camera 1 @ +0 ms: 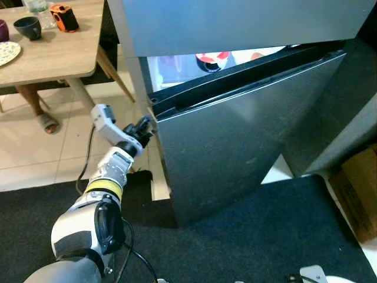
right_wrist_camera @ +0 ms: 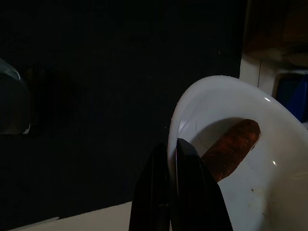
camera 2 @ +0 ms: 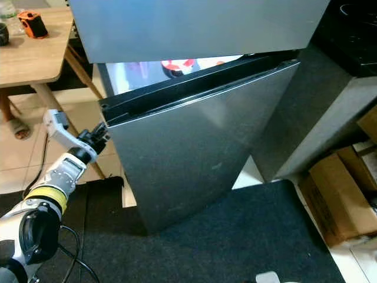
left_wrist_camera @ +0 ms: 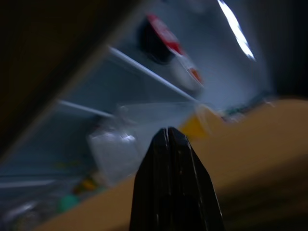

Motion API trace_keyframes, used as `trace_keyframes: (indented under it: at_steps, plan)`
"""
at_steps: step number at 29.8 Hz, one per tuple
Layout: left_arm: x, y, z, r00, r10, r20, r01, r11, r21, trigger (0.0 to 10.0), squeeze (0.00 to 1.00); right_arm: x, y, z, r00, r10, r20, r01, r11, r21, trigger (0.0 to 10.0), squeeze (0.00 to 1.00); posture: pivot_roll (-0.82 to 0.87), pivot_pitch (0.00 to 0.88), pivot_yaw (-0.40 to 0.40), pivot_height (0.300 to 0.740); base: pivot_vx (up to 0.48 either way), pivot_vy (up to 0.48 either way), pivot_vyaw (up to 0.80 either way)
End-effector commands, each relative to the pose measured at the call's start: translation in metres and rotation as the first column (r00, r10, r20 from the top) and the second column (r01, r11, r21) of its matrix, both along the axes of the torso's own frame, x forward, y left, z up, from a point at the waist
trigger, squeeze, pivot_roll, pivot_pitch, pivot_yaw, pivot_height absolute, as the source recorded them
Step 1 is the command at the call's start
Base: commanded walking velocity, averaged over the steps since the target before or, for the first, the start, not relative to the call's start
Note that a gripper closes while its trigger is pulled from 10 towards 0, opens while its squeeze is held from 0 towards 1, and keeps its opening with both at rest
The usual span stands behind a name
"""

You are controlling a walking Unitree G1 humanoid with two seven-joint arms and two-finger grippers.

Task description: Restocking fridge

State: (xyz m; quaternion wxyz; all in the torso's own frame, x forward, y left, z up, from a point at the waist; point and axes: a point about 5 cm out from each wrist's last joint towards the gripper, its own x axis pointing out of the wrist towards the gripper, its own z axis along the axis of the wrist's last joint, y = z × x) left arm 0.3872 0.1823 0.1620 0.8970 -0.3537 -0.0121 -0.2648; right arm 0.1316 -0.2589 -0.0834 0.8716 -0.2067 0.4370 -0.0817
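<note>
1. The right gripper (right_wrist_camera: pixel 173 159), held low, pinches the rim of a glossy white bowl (right_wrist_camera: pixel 269 192) holding a brown sausage-like piece (right_wrist_camera: pixel 231 151).
2. The left gripper (camera 1: pixel 143 131), fingers together and empty, sits at the brushed-steel fridge door (camera 1: pixel 235 141) edge, opening it.
3. Next, I judge, swing the door wider, then shelve the bowl in the lit interior (camera 1: pixel 177 68).

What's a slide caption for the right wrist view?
Right gripper shut on the rim of a white bowl holding a brown sausage-like piece of food, against a dark background.
</note>
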Motion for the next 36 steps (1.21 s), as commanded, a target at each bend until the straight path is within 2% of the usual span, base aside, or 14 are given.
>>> trace_keyframes:
  at_steps: [1,7,10,12,13,16,20,22,27,28,30,31,33,36]
  plan:
    - [-0.005,-0.022,-0.008,0.988,-0.153,-0.006,0.153,0.988,0.011,10.0,0.00,-0.009,-0.004,-0.002,1.000,-0.023,-0.019,0.023,1.000,-0.007,10.0,0.00,-0.14,0.193,0.014,0.740,0.000,0.000,0.00]
    - [-0.014,-0.030,-0.017,0.955,-0.296,0.010,0.296,0.955,0.003,10.0,0.00,-0.008,-0.004,-0.002,1.000,-0.024,-0.019,0.024,1.000,-0.007,10.0,0.00,-0.14,0.187,0.014,0.740,0.000,0.000,0.00]
    - [-0.024,-0.040,-0.025,0.904,-0.427,0.020,0.427,0.903,-0.035,10.0,0.00,-0.007,-0.004,-0.001,1.000,-0.023,-0.017,0.023,1.000,-0.007,10.0,0.00,-0.13,0.184,0.013,0.740,0.000,0.000,0.00]
    - [-0.037,-0.055,-0.036,0.820,-0.572,0.026,0.572,0.817,-0.076,10.0,0.00,-0.007,-0.004,-0.001,1.000,-0.022,-0.017,0.022,1.000,-0.007,10.0,0.00,-0.13,0.184,0.013,0.740,0.000,0.000,0.00]
    - [-0.048,-0.068,-0.043,0.749,-0.662,0.034,0.662,0.744,-0.091,10.0,0.00,-0.006,-0.003,-0.001,1.000,-0.020,-0.017,0.020,1.000,-0.006,10.0,0.00,-0.13,0.184,0.012,0.740,0.000,0.000,0.00]
    - [-0.054,-0.076,-0.047,0.701,-0.712,0.041,0.712,0.695,-0.100,10.0,0.00,-0.006,-0.003,-0.001,1.000,-0.020,-0.016,0.020,1.000,-0.006,10.0,0.00,-0.13,0.184,0.012,0.740,0.000,0.000,0.00]
    - [-0.104,-0.116,-0.073,0.430,-0.901,0.055,0.898,0.420,-0.132,10.0,0.00,-0.005,-0.002,-0.001,1.000,-0.018,-0.017,0.018,1.000,-0.008,10.0,0.00,-0.13,0.184,0.010,0.740,0.000,0.000,0.00]
    - [-0.110,-0.120,-0.076,0.401,-0.914,0.053,0.911,0.392,-0.129,10.0,0.00,-0.005,-0.002,-0.001,1.000,-0.018,-0.017,0.018,1.000,-0.008,10.0,0.00,-0.13,0.184,0.010,0.740,0.000,0.000,0.00]
    - [-0.111,-0.110,-0.114,0.563,-0.815,-0.137,0.811,0.577,-0.095,10.0,0.00,-0.005,-0.003,-0.001,1.000,-0.023,-0.017,0.023,1.000,-0.010,10.0,0.00,-0.13,0.182,0.012,0.740,0.000,0.000,0.00]
    - [-0.111,-0.110,-0.114,0.563,-0.815,-0.137,0.811,0.577,-0.095,10.0,0.00,-0.005,-0.003,-0.001,1.000,-0.023,-0.017,0.023,1.000,-0.010,10.0,0.00,-0.13,0.182,0.012,0.740,0.000,0.000,0.00]
    - [-0.109,-0.087,-0.132,0.683,-0.686,-0.251,0.696,0.715,-0.061,10.0,0.00,-0.007,-0.003,-0.002,0.999,-0.028,-0.020,0.028,1.000,-0.011,10.0,0.00,-0.13,0.181,0.015,0.740,0.000,0.000,0.00]
    - [-0.109,-0.087,-0.132,0.683,-0.686,-0.251,0.696,0.715,-0.061,10.0,0.00,-0.007,-0.003,-0.002,0.999,-0.028,-0.020,0.028,1.000,-0.011,10.0,0.00,-0.13,0.181,0.015,0.740,0.000,0.000,0.00]
    - [-0.114,-0.065,-0.145,0.744,-0.574,-0.342,0.601,0.798,-0.031,10.0,0.00,-0.008,-0.004,-0.002,0.999,-0.032,-0.023,0.032,0.999,-0.012,10.0,0.00,-0.13,0.180,0.016,0.740,0.000,0.000,0.00]
    - [-0.129,-0.035,-0.166,0.776,-0.423,-0.467,0.487,0.873,0.019,10.0,0.00,-0.009,-0.004,-0.002,0.999,-0.035,-0.025,0.035,0.999,-0.013,10.0,0.00,-0.13,0.180,0.016,0.740,0.000,0.000,0.00]
